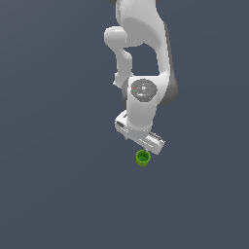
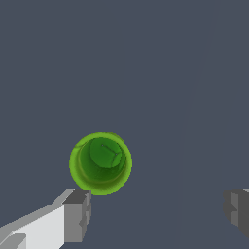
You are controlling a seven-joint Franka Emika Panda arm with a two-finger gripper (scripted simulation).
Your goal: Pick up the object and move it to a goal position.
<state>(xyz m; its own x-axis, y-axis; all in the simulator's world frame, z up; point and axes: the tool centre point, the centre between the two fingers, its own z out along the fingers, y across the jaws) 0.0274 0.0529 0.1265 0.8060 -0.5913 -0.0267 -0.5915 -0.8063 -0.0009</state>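
Observation:
The object is a small bright green cup (image 1: 142, 158) with a darker green inside, standing upright on the grey floor just below the white arm's hand in the exterior view. In the wrist view the cup (image 2: 100, 163) is seen from above, open mouth up. My gripper (image 2: 158, 211) is open, its two grey fingertips (image 2: 78, 214) spread wide apart. The cup lies ahead of the fingers, close to one fingertip and not between them. Nothing is held. In the exterior view the gripper (image 1: 146, 142) hangs right above the cup, its fingers mostly hidden by the hand.
A flat dark grey floor (image 1: 58, 185) spreads all around the cup. The white arm (image 1: 141, 58) rises behind the hand. No other objects show.

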